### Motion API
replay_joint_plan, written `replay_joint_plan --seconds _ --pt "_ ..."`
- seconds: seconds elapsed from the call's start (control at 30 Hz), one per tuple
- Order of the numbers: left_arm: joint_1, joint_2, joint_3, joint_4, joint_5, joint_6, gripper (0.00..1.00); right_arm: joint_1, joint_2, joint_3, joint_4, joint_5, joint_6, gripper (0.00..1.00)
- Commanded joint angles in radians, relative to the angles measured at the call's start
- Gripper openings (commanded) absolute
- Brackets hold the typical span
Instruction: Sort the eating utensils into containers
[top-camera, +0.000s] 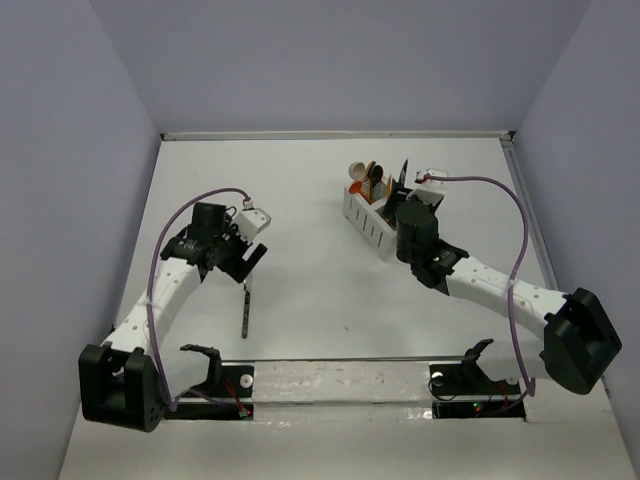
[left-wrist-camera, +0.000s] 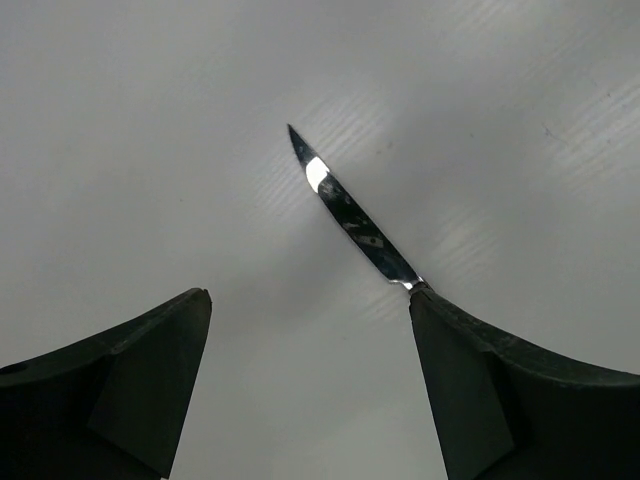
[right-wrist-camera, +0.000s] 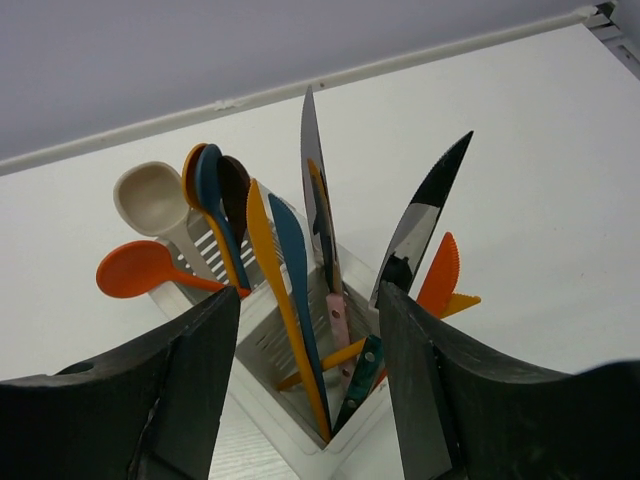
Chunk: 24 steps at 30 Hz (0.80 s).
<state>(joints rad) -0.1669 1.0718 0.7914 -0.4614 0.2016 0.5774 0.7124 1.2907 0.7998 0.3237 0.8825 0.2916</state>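
A silver-bladed knife with a dark handle (top-camera: 245, 312) lies on the white table just below my left gripper (top-camera: 245, 262). In the left wrist view the gripper (left-wrist-camera: 305, 292) is open and empty. The knife's blade (left-wrist-camera: 350, 215) shows ahead, and its handle is hidden behind the right finger. The white slatted caddy (top-camera: 368, 228) stands at the back right. My right gripper (top-camera: 402, 207) hovers over its near end. In the right wrist view this gripper (right-wrist-camera: 310, 290) is open and empty above the caddy (right-wrist-camera: 290, 425). Orange, blue and silver-bladed knives (right-wrist-camera: 425, 215) stand in the near compartment. Beige, orange and blue spoons (right-wrist-camera: 150, 200) stand in the far one.
Grey walls close the table at the back and on both sides. A raised rail (top-camera: 525, 220) runs along the right edge. Two dark arm mounts (top-camera: 215, 370) sit on the front strip. Purple cables (top-camera: 520, 260) loop off both arms.
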Motion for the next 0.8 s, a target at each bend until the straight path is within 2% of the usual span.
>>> replay_joint_plan --seconds 0.0,0.17,0.47,0.73,0.77 --pt "-0.060 0.097 0.035 -0.252 -0.030 0.044 0.94 0.024 -0.034 0.030 -0.067 -0.007 0.021 0.63" --pt "-0.098 0.215 -0.001 -0.253 -0.027 0.032 0.90 0.033 -0.037 0.029 -0.113 0.015 0.026 0.63" --pt "-0.147 0.310 -0.011 -0.223 -0.037 0.016 0.88 0.033 -0.034 0.010 -0.130 0.041 0.021 0.63" --pt "-0.191 0.404 -0.020 -0.178 -0.112 -0.027 0.77 0.033 -0.040 -0.007 -0.132 0.076 0.003 0.63" --pt "-0.191 0.413 -0.024 -0.162 -0.120 -0.030 0.72 0.033 -0.045 -0.008 -0.130 0.079 0.003 0.63"
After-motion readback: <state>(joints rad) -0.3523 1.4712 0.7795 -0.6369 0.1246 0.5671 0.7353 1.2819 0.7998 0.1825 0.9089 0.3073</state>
